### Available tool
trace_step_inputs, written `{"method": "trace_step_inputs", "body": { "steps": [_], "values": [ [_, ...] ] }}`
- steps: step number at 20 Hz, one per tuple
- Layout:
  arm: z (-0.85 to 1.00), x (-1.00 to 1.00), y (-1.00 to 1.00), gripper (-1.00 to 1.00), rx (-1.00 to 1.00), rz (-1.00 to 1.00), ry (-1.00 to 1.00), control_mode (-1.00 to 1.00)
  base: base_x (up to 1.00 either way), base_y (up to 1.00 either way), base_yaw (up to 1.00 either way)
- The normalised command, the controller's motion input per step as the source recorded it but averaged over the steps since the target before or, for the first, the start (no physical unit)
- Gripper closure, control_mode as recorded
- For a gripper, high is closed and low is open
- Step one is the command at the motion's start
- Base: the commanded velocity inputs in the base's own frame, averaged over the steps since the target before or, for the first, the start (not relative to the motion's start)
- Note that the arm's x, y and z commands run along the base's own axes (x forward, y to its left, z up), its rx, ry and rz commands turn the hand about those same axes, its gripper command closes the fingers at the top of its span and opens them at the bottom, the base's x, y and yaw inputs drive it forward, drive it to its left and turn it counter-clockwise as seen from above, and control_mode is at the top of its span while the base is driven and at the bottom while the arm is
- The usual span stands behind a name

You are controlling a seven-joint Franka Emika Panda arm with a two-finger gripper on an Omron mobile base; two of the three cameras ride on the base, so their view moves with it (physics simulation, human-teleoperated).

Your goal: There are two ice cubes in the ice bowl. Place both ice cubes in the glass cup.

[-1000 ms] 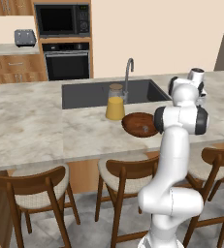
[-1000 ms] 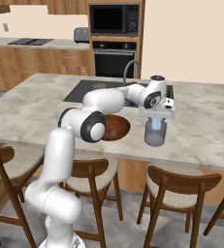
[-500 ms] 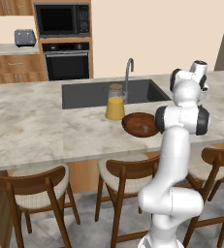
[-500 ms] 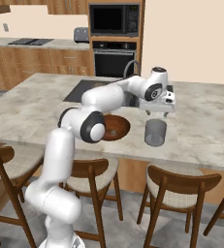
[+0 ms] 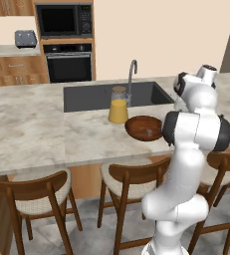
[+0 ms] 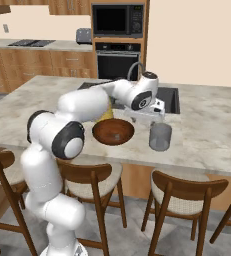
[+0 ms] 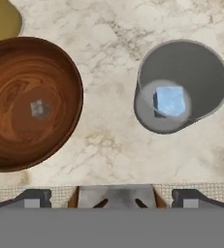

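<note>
So, one ice cube sits in the glass cup, one in the ice bowl — gripper spread wide, holding nothing.

We noted a marble island counter with an inset dark sink. On it stood the juice jar, the ice bowl just beside it, and the glass cup near the bowl, apart.
</note>
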Motion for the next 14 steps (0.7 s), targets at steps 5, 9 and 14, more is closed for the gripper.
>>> {"method": "trace_step_inputs", "body": {
  "steps": [5, 9, 14],
  "values": [
    [0.0, -0.62, 1.0, -1.0, 0.0, -0.05, -0.01, -1.0, 0.0, 0.0, 0.0],
    [0.0, -0.14, 1.0, -1.0, -0.02, -0.12, 0.0, -1.0, 0.0, 0.0, 0.0],
    [0.01, 0.2, 0.74, -1.0, -0.08, -0.05, 0.08, -1.0, 0.0, 0.0, 0.0]
  ]
}}
